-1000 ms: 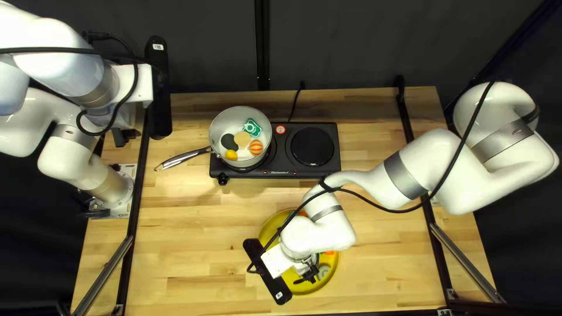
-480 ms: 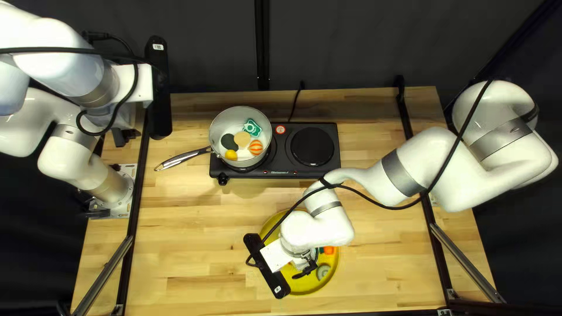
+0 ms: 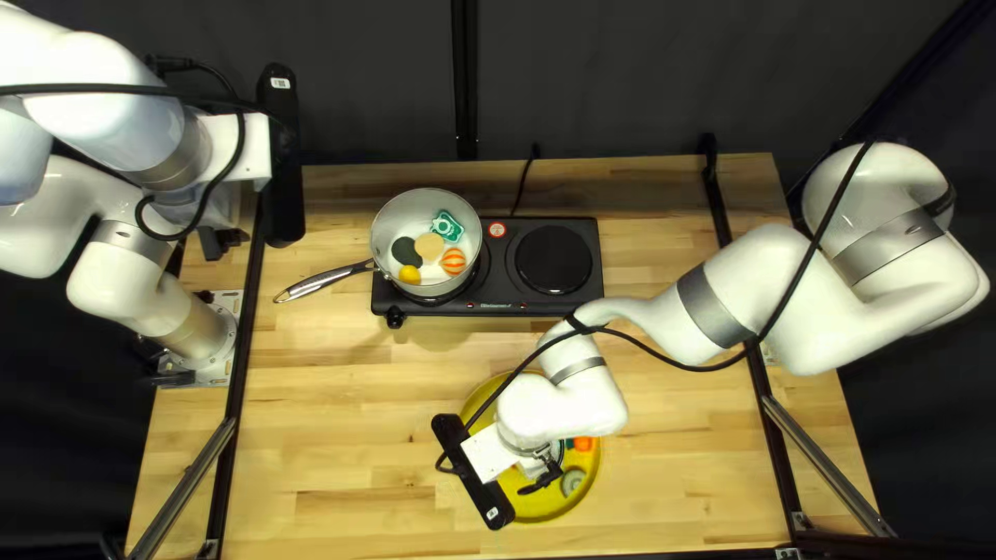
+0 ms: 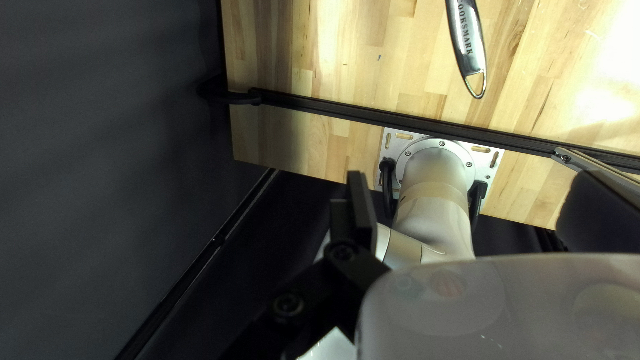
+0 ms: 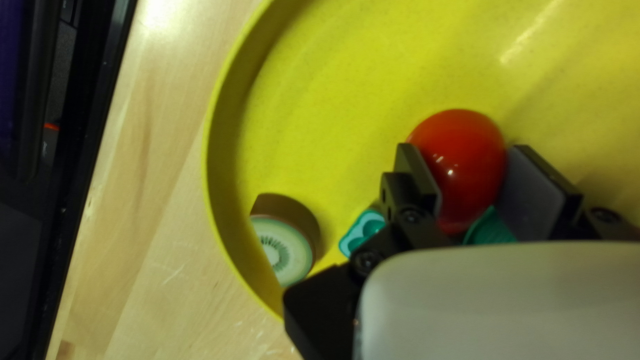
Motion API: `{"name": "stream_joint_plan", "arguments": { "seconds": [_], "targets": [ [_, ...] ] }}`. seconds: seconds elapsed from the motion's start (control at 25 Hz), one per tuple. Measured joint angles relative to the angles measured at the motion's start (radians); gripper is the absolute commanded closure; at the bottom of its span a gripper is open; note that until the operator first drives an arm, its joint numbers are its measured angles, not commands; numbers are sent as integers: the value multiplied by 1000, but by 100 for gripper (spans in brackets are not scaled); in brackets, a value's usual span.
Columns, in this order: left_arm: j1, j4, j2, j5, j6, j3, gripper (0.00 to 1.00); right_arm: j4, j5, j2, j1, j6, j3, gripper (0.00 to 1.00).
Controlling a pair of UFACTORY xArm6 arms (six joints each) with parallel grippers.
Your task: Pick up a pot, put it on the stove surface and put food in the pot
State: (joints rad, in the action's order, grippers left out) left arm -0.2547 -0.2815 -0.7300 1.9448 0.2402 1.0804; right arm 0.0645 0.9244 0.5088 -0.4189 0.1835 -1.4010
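While the right arm has shifted slightly, the right claw grips the red ball at the yellow plate — probably more food for the pot, already on the stove. The left claw stands wide — holding nothing.

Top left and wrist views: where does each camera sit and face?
Top left view: above the table's near edge, slanting down at it; both arms show.
Left wrist view: on that arm, facing its base; left gripper shows.
Right wrist view: on that arm, facing the yellow plate; right gripper shows.
Top left and right wrist views share the plate.
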Motion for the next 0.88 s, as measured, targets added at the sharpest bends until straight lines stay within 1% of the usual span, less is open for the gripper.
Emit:
{"name": "stream_joint_plan", "arguments": {
  "seconds": [0.12, 0.2, 0.36, 0.48, 0.64, 0.72, 0.88],
  "targets": [
    [0, 0, 0, 0, 0, 0, 0, -29, 73, -7, -5, -16, -54, 100],
    [0, 0, 0, 0, 0, 0, 0, -42, 104, -19, -3, -19, -68, 100],
    [0, 0, 0, 0, 0, 0, 0, -62, 135, -87, 23, 1, -38, 100],
    [0, 0, 0, 0, 0, 0, 0, -74, 163, -147, 59, 35, -13, 100],
    [0, 0, 0, 0, 0, 0, 0, -85, 223, -220, 114, 78, 0, 100],
    [0, 0, 0, 0, 0, 0, 0, -89, 243, -232, 120, 79, -2, 100],
    [0, 0, 0, 0, 0, 0, 0, -91, 246, -204, 85, 44, -19, 100]
  ]
}}
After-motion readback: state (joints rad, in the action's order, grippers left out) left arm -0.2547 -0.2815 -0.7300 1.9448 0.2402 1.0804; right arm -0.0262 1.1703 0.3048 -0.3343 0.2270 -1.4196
